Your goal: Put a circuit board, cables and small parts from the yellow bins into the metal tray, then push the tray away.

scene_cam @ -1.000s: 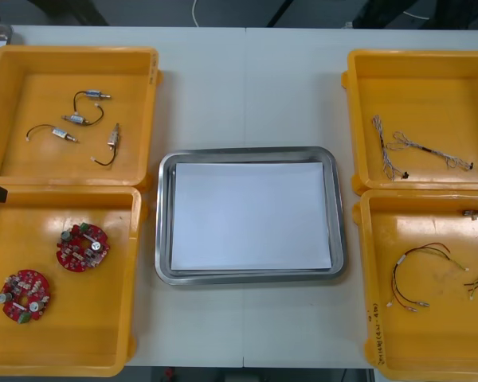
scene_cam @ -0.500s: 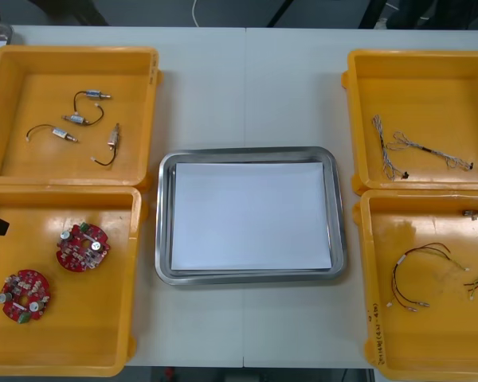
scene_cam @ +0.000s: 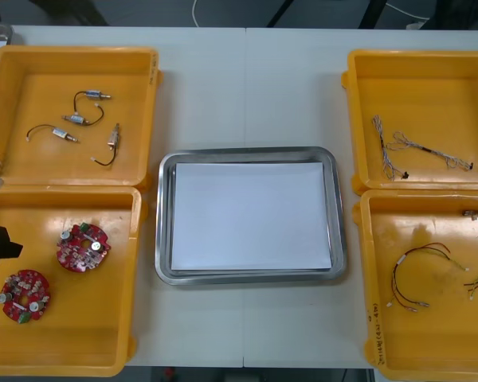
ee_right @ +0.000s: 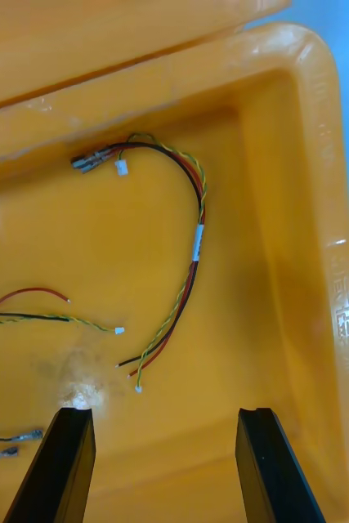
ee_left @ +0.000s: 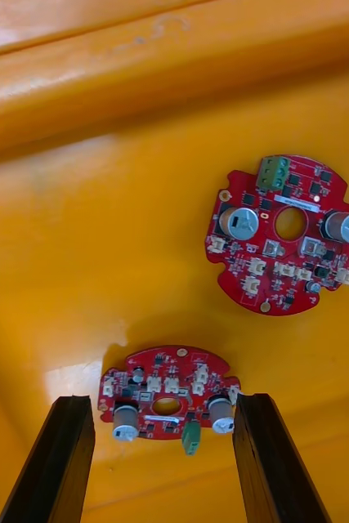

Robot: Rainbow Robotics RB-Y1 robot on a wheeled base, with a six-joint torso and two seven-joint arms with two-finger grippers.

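Left gripper (ee_left: 163,400) released; nearer round red circuit board (ee_left: 167,382) lines up between its fingers, on the yellow bin (ee_left: 60,270) floor. Likely light, rigid, with fragile components: pinch the rim. Right gripper (ee_right: 163,415) released; red and yellow cable (ee_right: 194,245) just ahead, limp.

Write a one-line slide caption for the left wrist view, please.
Open left hand above one round red circuit board, a second board beyond it, both lying in a yellow bin.
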